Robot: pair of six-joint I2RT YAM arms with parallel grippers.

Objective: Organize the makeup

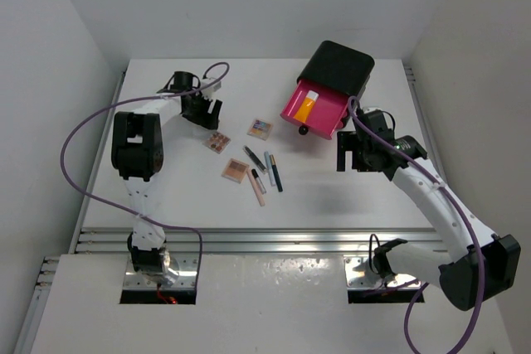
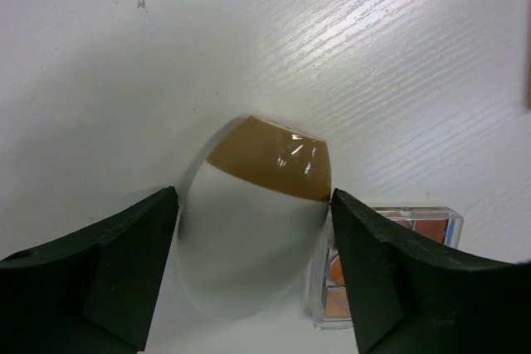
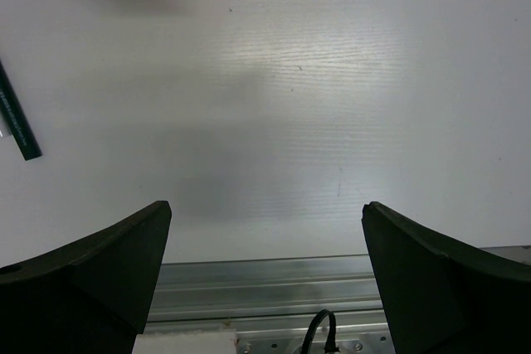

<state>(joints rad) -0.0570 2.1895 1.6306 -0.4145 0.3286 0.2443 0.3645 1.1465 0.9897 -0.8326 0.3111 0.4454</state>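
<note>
We judge it barely begun: the left gripper (image 2: 251,205) is closing on the puff (image 2: 249,254), it seems, the right gripper (image 3: 265,213) is open, and palettes (image 1: 235,170) and pencils (image 1: 272,170) lie loose in the middle of the counter (image 1: 174,201).

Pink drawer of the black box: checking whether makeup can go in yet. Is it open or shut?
Open. The pink drawer sticks out of the black box, its inside exposed, with an orange item lying in it.

Soft blur round the puff (image 2: 249,238), palette (image 2: 423,223) partly hidden behind left hand (image 2: 253,196), dark pencil (image 3: 18,122) cut off at frame edge
</note>
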